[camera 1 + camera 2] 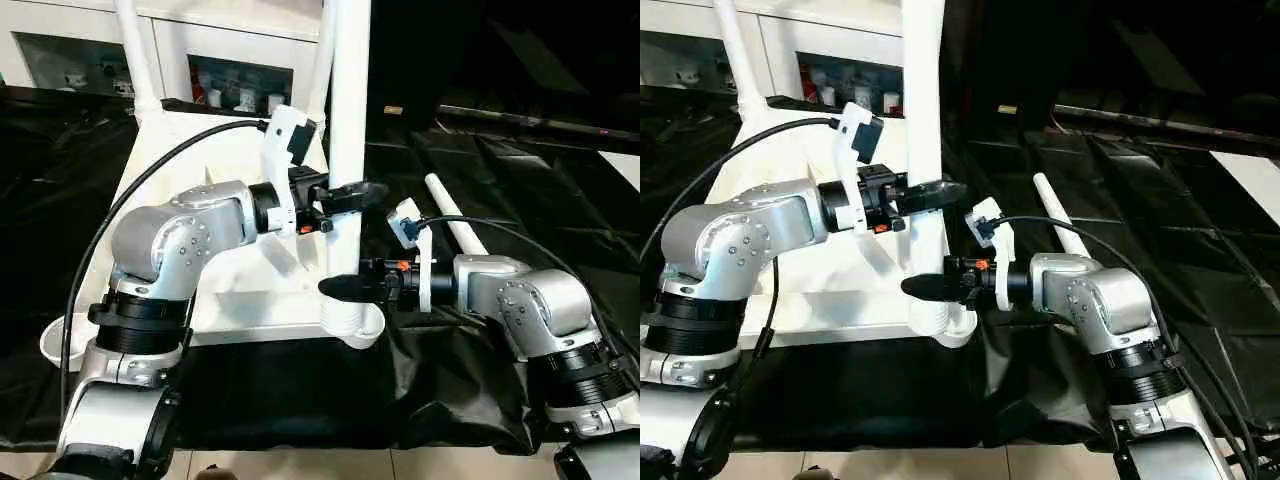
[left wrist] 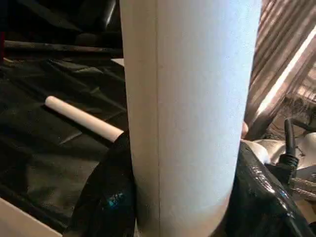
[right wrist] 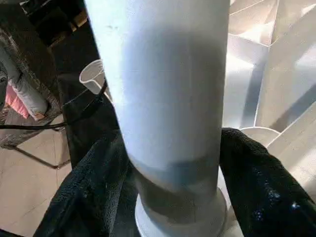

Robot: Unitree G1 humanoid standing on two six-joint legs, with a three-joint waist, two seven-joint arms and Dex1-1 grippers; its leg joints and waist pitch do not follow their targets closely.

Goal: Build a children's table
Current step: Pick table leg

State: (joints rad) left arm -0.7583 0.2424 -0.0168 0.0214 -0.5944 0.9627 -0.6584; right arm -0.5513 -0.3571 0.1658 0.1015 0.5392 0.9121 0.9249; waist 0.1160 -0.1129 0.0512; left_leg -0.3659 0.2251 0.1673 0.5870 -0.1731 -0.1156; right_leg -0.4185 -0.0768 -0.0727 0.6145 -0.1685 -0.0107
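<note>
Both grippers — left (image 1: 345, 196), right (image 1: 345, 288) — clamp the upright leg (image 1: 349, 110); a loose leg (image 1: 455, 226) lies beside the right arm.

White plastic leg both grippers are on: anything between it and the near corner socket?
Nothing visible. The white tapered plastic leg stands upright with its foot still above the rounded corner socket, left gripper above, right gripper below.

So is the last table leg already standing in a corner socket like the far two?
No, one loose leg lies flat on the black cover beside the right arm, and the near-left socket of the tabletop is empty.
</note>
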